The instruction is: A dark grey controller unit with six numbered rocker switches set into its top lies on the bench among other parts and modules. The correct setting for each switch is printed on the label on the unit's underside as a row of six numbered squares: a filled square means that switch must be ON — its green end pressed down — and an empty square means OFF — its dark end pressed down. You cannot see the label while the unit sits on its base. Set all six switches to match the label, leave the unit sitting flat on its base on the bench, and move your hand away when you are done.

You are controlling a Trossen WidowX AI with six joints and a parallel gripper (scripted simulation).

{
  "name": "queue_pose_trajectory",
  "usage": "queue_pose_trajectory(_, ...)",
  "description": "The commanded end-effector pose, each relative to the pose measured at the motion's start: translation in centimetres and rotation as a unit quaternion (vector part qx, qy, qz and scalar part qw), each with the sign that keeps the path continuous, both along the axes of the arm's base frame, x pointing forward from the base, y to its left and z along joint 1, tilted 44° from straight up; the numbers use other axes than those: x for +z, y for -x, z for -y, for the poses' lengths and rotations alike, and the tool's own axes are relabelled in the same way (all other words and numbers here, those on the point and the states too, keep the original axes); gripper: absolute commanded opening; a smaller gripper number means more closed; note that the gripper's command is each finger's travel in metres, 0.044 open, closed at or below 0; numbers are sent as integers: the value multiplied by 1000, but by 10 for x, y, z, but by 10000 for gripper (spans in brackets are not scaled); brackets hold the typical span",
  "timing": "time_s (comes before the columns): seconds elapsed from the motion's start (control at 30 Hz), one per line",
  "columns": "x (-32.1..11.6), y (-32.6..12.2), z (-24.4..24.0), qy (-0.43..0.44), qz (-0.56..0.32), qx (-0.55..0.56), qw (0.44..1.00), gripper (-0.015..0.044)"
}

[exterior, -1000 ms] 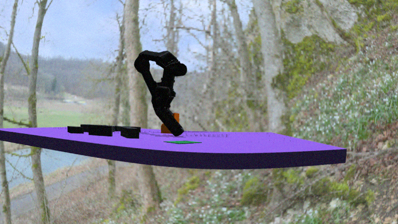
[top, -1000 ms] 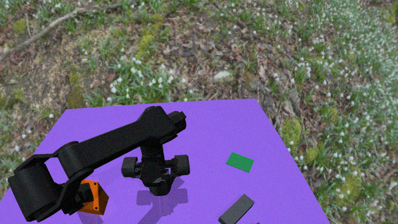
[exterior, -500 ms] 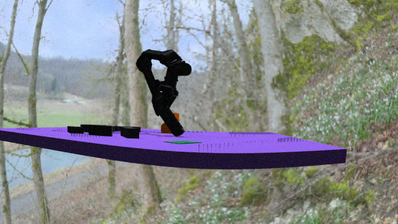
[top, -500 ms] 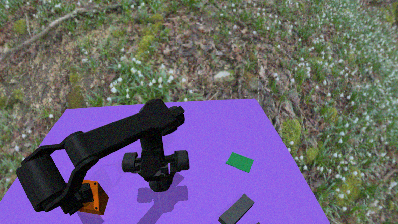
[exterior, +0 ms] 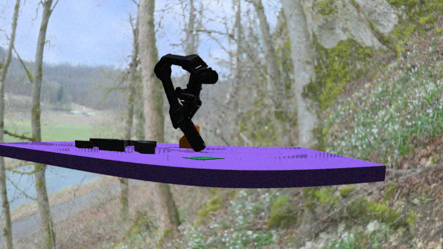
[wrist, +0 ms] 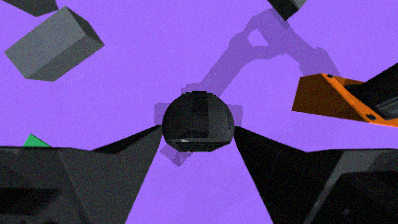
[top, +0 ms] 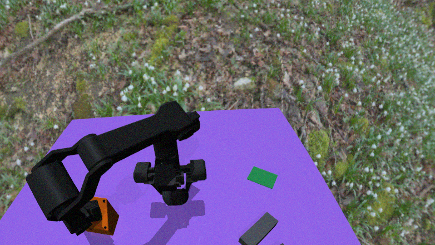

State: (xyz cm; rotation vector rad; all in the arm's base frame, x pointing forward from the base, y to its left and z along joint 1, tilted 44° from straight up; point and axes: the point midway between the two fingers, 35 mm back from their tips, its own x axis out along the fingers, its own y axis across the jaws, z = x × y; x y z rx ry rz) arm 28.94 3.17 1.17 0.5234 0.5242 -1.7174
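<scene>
My gripper (top: 174, 192) (wrist: 198, 129) hangs in the left-middle part of the top view. Its fingers stand wide, with their tips at both sides of a dark, rounded thing, apparently the controller unit (top: 175, 198) (wrist: 198, 112), and seem shut on it. In the exterior view the low end of the dark shape (exterior: 197, 142) slants down to just above or on the bench. A small pale mark shows at its lower edge in the wrist view. No numbers, switch positions or label squares can be read. The label is hidden or too small to tell.
An orange bracket (top: 104, 213) (exterior: 185, 141) (wrist: 320, 95) stands by the arm's base. A flat green plate (top: 262, 177) (exterior: 203, 158) lies on the purple bench (top: 231, 137) (exterior: 263, 161). A grey block (top: 258, 229) (wrist: 42, 45) and other dark blocks (exterior: 108, 144) (wrist: 287, 6) lie beyond.
</scene>
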Motion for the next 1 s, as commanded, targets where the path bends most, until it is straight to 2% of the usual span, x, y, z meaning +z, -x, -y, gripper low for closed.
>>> queue_pose_trajectory(0.0, -3, -3, -6, 3, 5, 0, 1000, 336)
queue_pose_trajectory(0.97, -15, -4, -25, 28, 0, 2, 1000, 336)
